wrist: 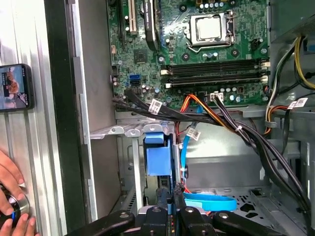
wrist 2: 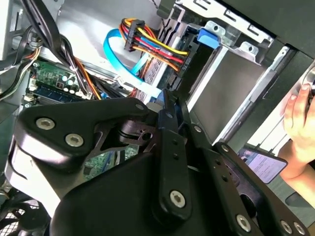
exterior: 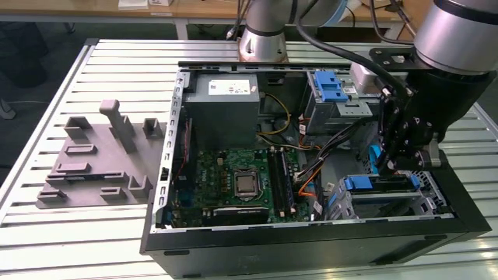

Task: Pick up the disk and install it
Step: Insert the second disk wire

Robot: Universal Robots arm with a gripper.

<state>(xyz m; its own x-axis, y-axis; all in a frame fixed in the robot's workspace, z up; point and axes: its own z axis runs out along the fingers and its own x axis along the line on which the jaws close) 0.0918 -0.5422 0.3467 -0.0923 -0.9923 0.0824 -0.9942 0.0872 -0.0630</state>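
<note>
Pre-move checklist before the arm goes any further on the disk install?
1. Case side open, drive cage exposed: ok.
2. Claw lined up at the cage, by its blue latch: ok.
3. Cables clear of the cage: not ok, a blue flat cable lies right beside the claw.
4. People clear: not ok, a hand is just outside the case wall.
5. Disk held in the claw: no.

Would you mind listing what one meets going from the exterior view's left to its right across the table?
Grey fixture plate with upright blocks → green motherboard inside the open computer case → bundle of coloured cables → blue-latched drive cage with the gripper just above it.
</note>
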